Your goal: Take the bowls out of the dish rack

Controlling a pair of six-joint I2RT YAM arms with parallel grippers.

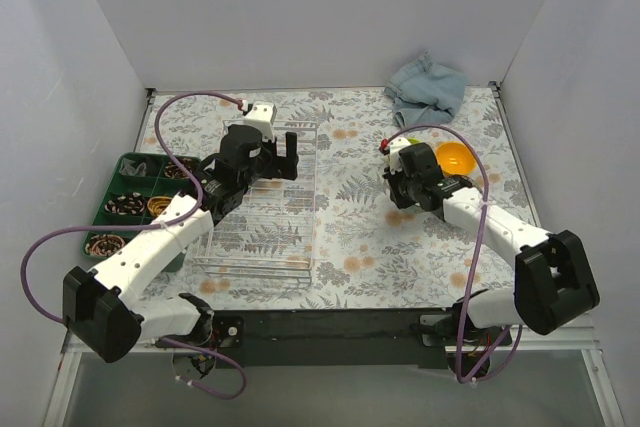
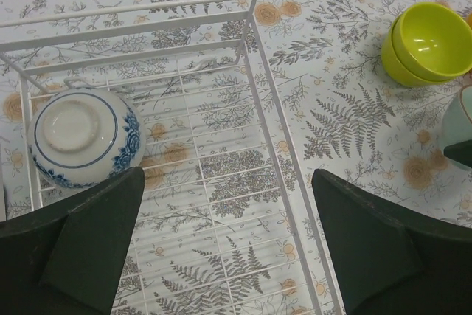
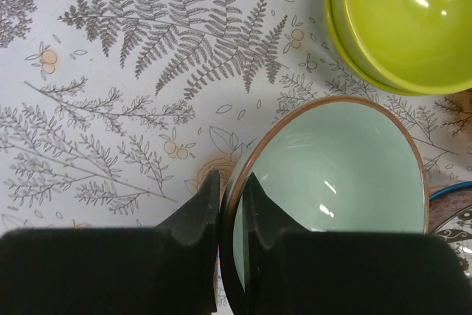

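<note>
Layout for your record: the dish rack [image 1: 265, 202] sits left of centre on the table [image 1: 360, 237]. The compartment tray [image 1: 130, 197] lies just beside the rack on its left. One upturned bowl [image 2: 85, 134] lies inside the rack, against a side wall near a corner. Well to the rack's right you have a stacked pair of bowls [image 3: 405, 20]. A single bowl [image 3: 332, 175] sits just beside the stack, with the right gripper [image 3: 231, 182] straddling its rim. Another bowl [image 1: 453, 158] lies further right. The cloth [image 1: 425, 89] lies behind them at the far edge.

Lime green bowls [image 3: 402, 23], pale green bowl [image 3: 332, 175] rimmed brown, blue-and-white floral bowl [image 2: 81, 138], white wire dish rack [image 2: 221, 145]
</note>
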